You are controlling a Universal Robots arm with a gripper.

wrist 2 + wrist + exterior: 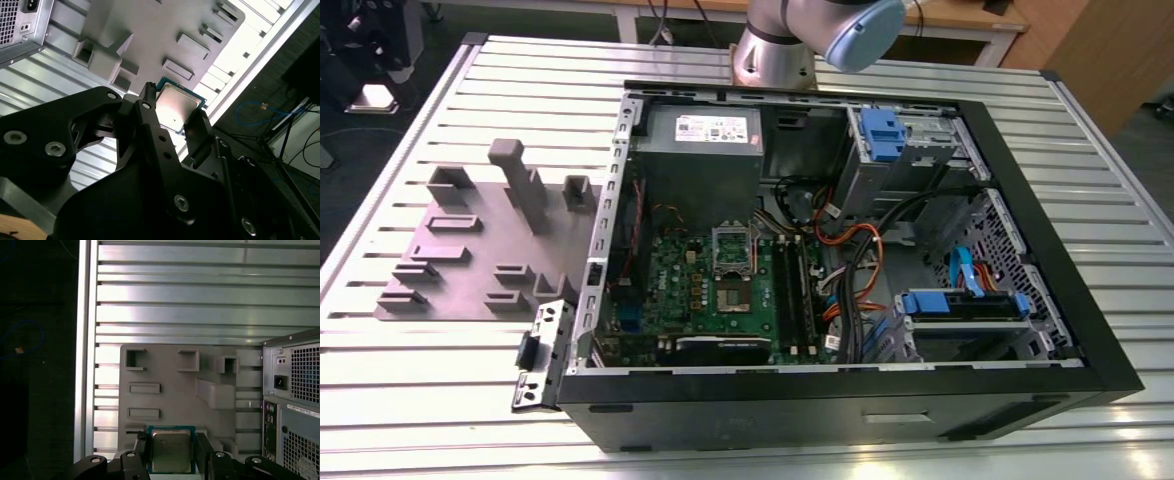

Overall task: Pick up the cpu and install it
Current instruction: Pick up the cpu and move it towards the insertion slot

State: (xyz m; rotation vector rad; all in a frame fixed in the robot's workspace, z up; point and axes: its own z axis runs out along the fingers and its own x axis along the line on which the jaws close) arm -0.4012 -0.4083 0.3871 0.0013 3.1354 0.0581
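The cpu (171, 452) is a small square chip with a shiny silver top and a dark green rim. My gripper (171, 444) is shut on it, one black finger against each of two opposite edges, holding it in the air high above the grey holder plate (170, 375). The second wrist view shows the same hold, with the cpu (176, 105) flat between the fingers of the gripper (175, 114). In the exterior view the arm (821, 30) stands behind the open computer case (854, 410). Inside the case, on the green motherboard (700, 300), lies the silver socket frame (731, 265).
The grey holder plate (467, 250) with raised blocks and pockets lies at the exterior view's left of the case on the slatted metal table (1107, 180). Cables, blue drive brackets (961, 303) and a power supply (700, 145) crowd the case. The table's edge (85, 340) runs beside the plate.
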